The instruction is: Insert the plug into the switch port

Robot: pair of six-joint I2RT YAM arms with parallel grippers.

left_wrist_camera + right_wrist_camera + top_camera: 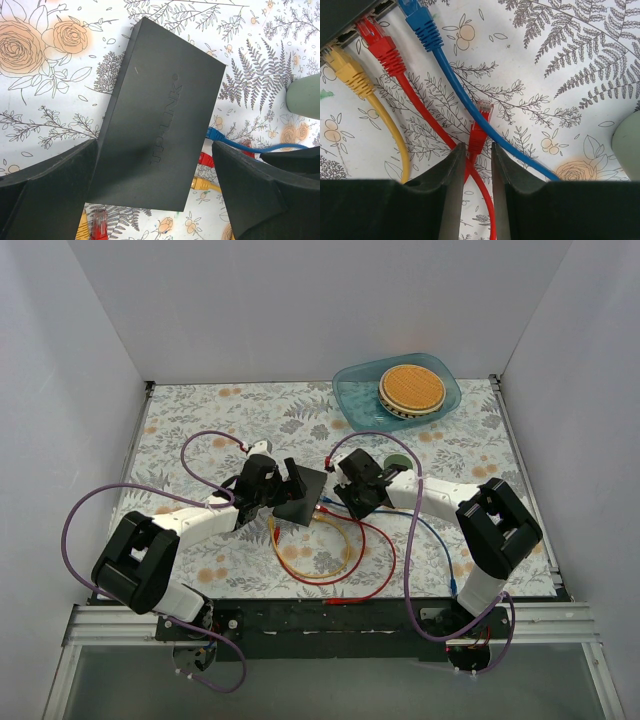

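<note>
At the middle of the floral surface (200,420), the black box (160,115) is lying flat. The left hand (154,147) is spreading wide around it from its 9 o'clock side, one finger (55,190) touching its edge and the other standing apart. At the box's 3 o'clock, the right hand (477,147) is closing narrowly on a loose red plug (479,127). Toward that plug's 10 o'clock, the switch ports (344,38) are carrying a yellow plug (347,70), a seated red plug (380,45) and a blue plug (420,20).

The left fingers (45,190) stand wide apart, the right fingers (451,200) nearly together.
</note>
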